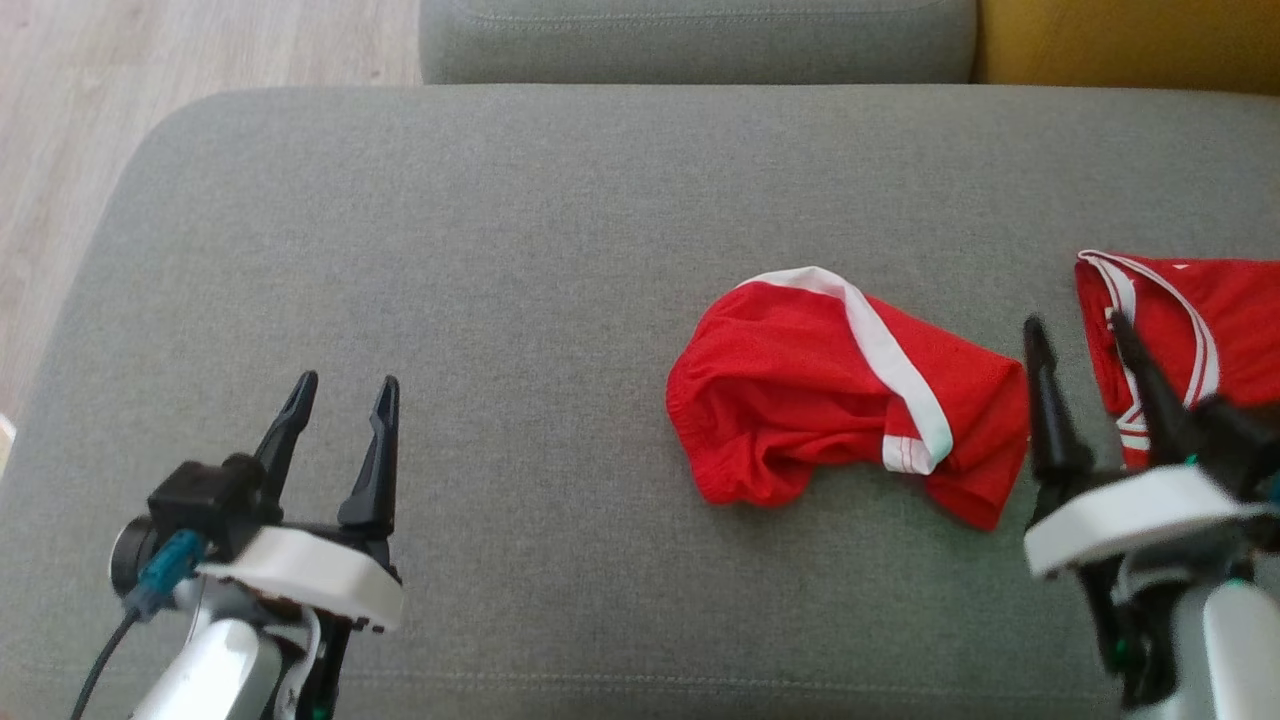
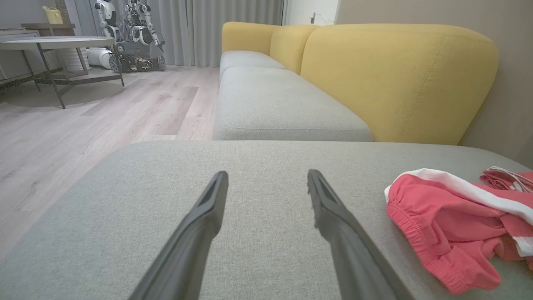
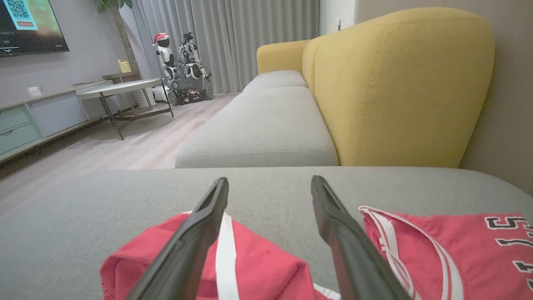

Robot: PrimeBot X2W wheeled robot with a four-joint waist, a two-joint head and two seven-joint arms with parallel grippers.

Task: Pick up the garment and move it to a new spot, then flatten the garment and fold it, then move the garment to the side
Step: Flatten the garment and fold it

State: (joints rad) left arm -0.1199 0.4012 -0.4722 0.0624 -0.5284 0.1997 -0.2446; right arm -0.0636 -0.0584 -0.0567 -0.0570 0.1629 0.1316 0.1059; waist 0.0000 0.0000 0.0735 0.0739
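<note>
L gripper (image 1: pixel 346 382), R gripper (image 1: pixel 1074 325) both spread, empty; red shorts (image 1: pixel 800 390) crumpled on cushion (image 1: pixel 500 250).

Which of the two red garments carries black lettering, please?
The red jersey at the right edge of the cushion; the crumpled red shorts show only a white stripe.

Grey fabric sofa seat (image 1: pixel 450 250), rounded corners, surface flat and smooth. Two items lie directly on it, both right of centre. Crumpled red garment (image 1: pixel 800 400), white band running across it, elastic edge bunched; probably shorts. Near it on the right, with a strip of bare seat between, is a second red garment (image 1: pixel 1210 310) with white trim and dark lettering, lying flatter and partly out of view.
</note>
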